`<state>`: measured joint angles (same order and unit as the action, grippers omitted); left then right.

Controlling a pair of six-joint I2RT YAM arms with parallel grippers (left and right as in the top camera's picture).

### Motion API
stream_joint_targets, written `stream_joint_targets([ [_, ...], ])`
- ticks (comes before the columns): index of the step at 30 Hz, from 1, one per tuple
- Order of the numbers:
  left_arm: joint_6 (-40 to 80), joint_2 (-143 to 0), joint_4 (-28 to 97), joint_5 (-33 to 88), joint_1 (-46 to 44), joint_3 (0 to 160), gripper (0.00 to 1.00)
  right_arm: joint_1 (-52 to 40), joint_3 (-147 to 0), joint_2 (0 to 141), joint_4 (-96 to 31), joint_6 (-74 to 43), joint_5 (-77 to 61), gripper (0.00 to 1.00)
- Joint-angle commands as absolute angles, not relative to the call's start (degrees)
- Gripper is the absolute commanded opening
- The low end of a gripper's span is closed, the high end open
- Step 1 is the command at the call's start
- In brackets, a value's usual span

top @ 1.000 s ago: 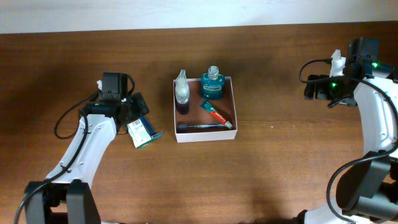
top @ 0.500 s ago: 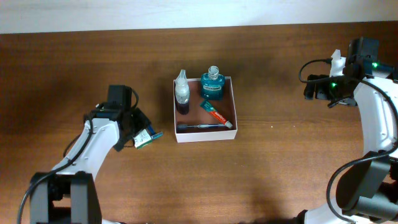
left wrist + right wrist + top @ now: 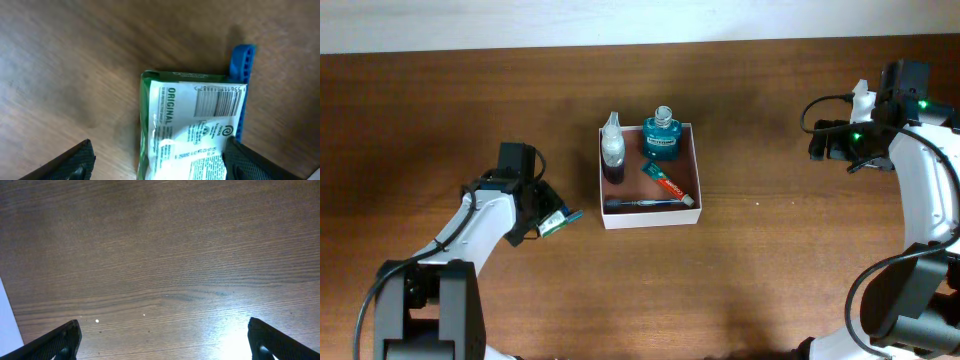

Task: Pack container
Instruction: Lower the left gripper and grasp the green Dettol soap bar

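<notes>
Left jaws stand wide apart astride the one green-and-white carton (image 3: 192,130), not gripping it, its long axis crosswise to their closing line. The one square white-walled container (image 3: 650,221) sits mid-bench (image 3: 770,260) just to their right, nearer this arm; right jaws gape, empty, well apart. Inside: one teal mouthwash bottle (image 3: 661,142), one clear bottle (image 3: 612,150), one toothpaste tube (image 3: 668,185), one toothbrush (image 3: 638,203).

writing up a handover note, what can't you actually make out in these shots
Left wrist: the green-and-white carton runs off the bottom edge; whether the left claw touches it is unclear.
Left wrist: the blue item is partly covered by the carton; overhead it is too small to identify.
Overhead: labels inside the container are too small to read.
Right wrist: the right claw shows fingertips only, cut by the bottom edge.
</notes>
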<state>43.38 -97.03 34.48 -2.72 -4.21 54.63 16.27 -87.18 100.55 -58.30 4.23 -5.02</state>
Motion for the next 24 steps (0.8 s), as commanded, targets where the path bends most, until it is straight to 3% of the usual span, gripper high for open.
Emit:
stream_joint_targets([
  [1,38.9,-97.9,33.3,-2.2,-4.3,54.1,0.83,16.5,-88.1,98.8,-58.3,3.6,-5.5,0.99],
  [24,25.6,-97.7,32.4,4.2,-3.5,55.2,0.81,16.5,-88.1,98.8,-58.3,3.6,-5.5,0.99],
])
